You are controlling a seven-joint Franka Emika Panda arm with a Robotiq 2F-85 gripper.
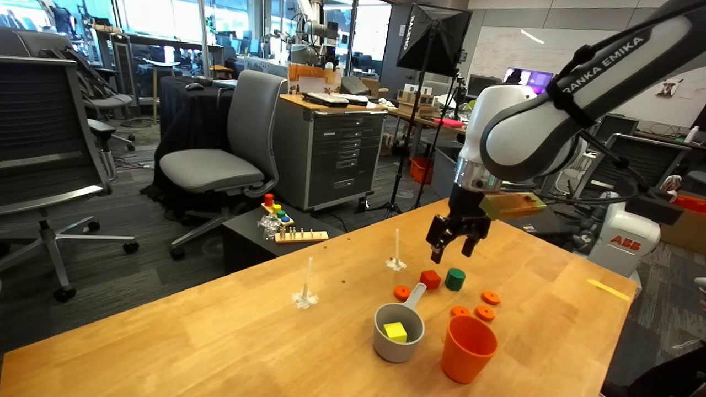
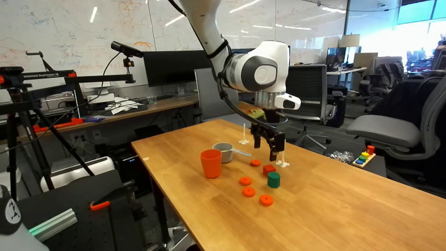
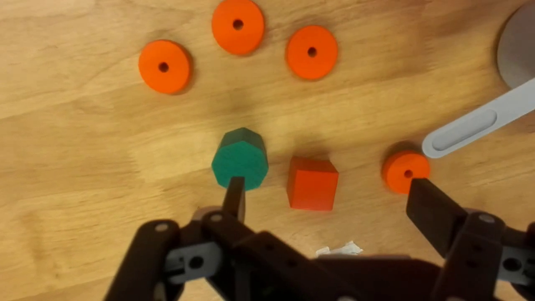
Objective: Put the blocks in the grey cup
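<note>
The short grey cup point(image 1: 384, 347) with a long handle stands on the table; it also shows in an exterior view point(image 2: 227, 157) and partly in the wrist view point(image 3: 518, 54). A yellow block point(image 1: 395, 332) lies inside it. A red block point(image 1: 430, 279) point(image 2: 269, 169) point(image 3: 314, 190) and a green block point(image 1: 455, 279) point(image 2: 274, 180) point(image 3: 239, 161) stand side by side on the table. Several flat orange blocks point(image 1: 491, 298) point(image 2: 266, 200) point(image 3: 165, 67) lie around them, one by the handle's end point(image 3: 404, 172). My gripper point(image 1: 452, 253) point(image 2: 265, 150) point(image 3: 328, 182) is open and empty above the red block.
The taller orange-red cup point(image 1: 469, 353) point(image 2: 210, 164) stands beside the grey cup. Two thin upright sticks point(image 1: 397, 247) point(image 1: 308, 280) are taped to the table point(image 1: 220, 342). A low black stand point(image 1: 248, 242) with toys is beyond the table edge.
</note>
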